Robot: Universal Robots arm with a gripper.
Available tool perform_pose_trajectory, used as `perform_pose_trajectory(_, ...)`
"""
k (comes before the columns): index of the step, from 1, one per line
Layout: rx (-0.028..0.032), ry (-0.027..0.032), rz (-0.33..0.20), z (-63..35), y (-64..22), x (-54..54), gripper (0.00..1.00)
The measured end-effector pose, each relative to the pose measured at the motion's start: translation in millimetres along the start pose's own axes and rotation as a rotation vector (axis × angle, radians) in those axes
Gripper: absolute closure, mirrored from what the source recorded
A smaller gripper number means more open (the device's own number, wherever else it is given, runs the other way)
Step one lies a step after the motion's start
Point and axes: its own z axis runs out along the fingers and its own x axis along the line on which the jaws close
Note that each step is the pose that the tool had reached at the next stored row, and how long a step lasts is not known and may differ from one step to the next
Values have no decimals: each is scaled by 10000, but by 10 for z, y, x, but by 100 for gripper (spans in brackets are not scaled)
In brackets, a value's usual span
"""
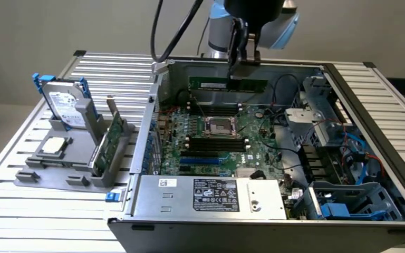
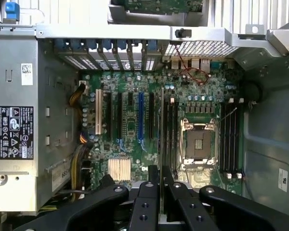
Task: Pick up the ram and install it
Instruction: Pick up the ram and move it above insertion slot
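A single robot gripper point(image 1: 232, 73) hangs above one open computer case point(image 1: 259, 237), fingers drawn narrow on the lone ram point(image 1: 217, 84) stick, held level over the motherboard point(image 1: 259, 153). Beside its one processor socket point(image 1: 221, 125) lie what appear to be eight black memory slots point(image 1: 217, 143). At the exterior view's left, one hard drive point(image 1: 65, 105) and one expansion card point(image 1: 114, 139) stand in a grey holder point(image 1: 48, 179).
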Motion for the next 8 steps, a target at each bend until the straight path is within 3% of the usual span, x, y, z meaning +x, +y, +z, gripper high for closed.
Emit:
perform_pose_trajectory(4,83,7,-120,54,-9,-28,86)
perform_pose_trajectory(8,105,11,-182,126,-21,-90,86)
